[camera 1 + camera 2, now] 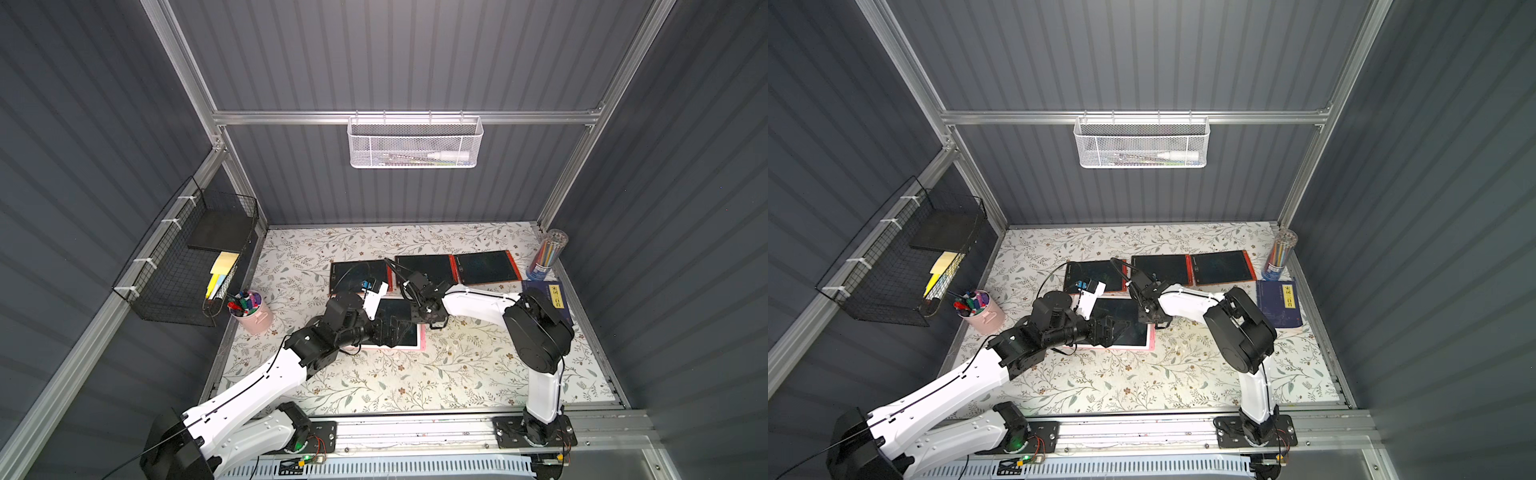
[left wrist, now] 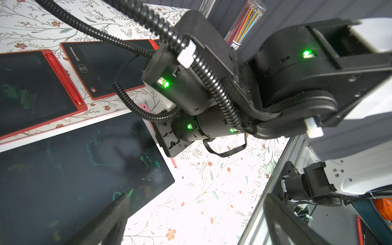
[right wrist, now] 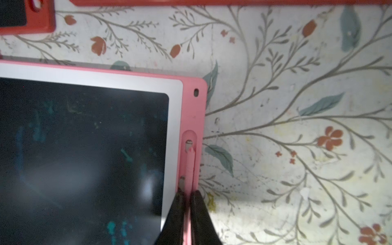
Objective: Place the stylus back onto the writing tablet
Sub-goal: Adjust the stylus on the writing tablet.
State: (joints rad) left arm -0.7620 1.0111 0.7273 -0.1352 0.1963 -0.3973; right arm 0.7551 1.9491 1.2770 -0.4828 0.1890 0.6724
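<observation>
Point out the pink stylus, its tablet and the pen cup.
pink stylus [image 3: 190,167]: right wrist view, mid shaft.
tablet [image 3: 194,112]: right wrist view, pink rim.
pen cup [image 1: 259,320]: a top view, side wall.

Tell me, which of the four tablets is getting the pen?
The pink-framed tablet, lying alone, nearer the robot than the three red-framed ones; the right end effector holds the pink stylus at its side slot.
</observation>
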